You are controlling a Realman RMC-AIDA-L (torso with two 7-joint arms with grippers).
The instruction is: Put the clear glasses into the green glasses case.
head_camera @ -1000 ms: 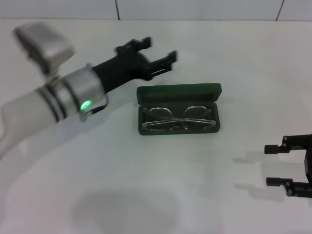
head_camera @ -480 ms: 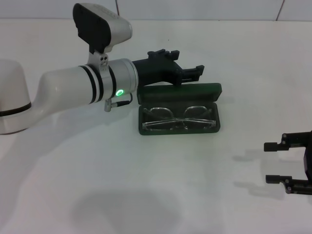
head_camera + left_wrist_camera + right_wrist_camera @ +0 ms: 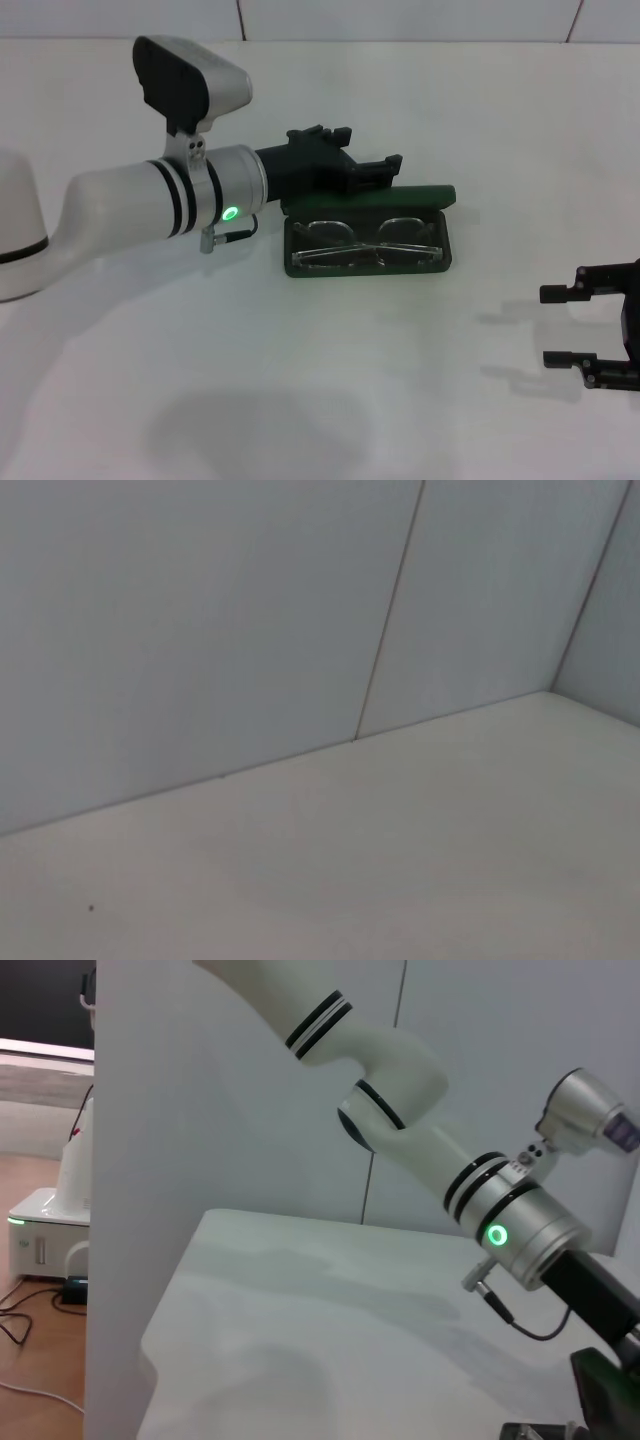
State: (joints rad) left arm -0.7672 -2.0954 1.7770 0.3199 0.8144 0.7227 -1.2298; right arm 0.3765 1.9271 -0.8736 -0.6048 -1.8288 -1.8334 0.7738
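The green glasses case [image 3: 440, 262] lies open at the table's middle. Its lid [image 3: 420, 194] leans forward over the base, partly lowered. Inside the base lie the clear glasses [image 3: 365, 243], folded. My left gripper [image 3: 371, 148] reaches in from the left and sits right behind the lid's back edge, near fingertip against it. It is open and holds nothing. My right gripper [image 3: 547, 325] hangs open at the right edge of the head view, well clear of the case. The left wrist view shows only wall and table.
The white table [image 3: 300, 380] ends at a tiled wall [image 3: 400, 18] at the back. In the right wrist view my left arm [image 3: 510, 1225] stretches across above the table.
My left arm came down to just behind the case. The lid went from standing upright to leaning forward over the glasses. The right gripper barely shifted.
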